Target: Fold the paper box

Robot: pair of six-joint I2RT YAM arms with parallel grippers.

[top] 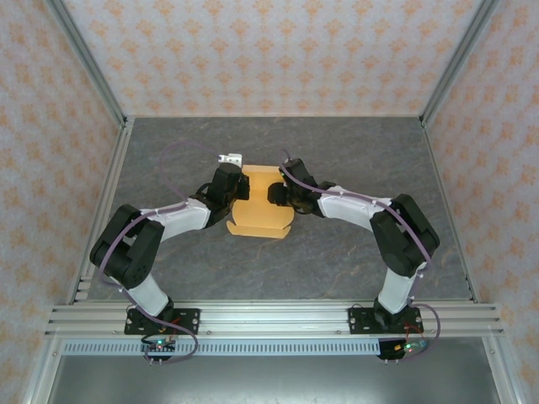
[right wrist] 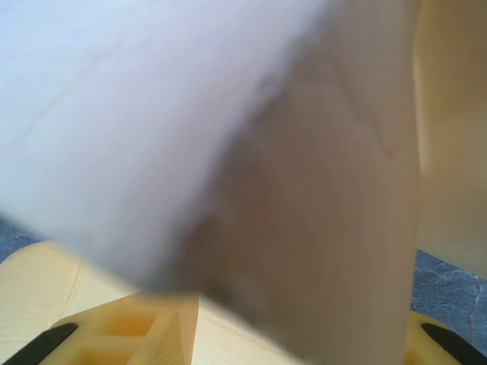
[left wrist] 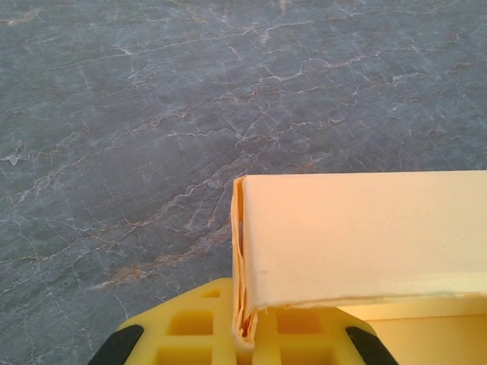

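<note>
The paper box (top: pixel 261 212) lies in the middle of the frame in the top view, on the grey tabletop (top: pixel 354 160). It is orange-yellow card and it is partly folded. The left gripper (top: pixel 232 192) is at the box's left side, pinched tight on a folded edge of the card. The right gripper (top: pixel 276 194) is at the box's right side, with a flap between its fingers (right wrist: pixel 137 331). It is not squeezing the flap. A small white thing (top: pixel 229 158) is fixed to the left gripper
</note>
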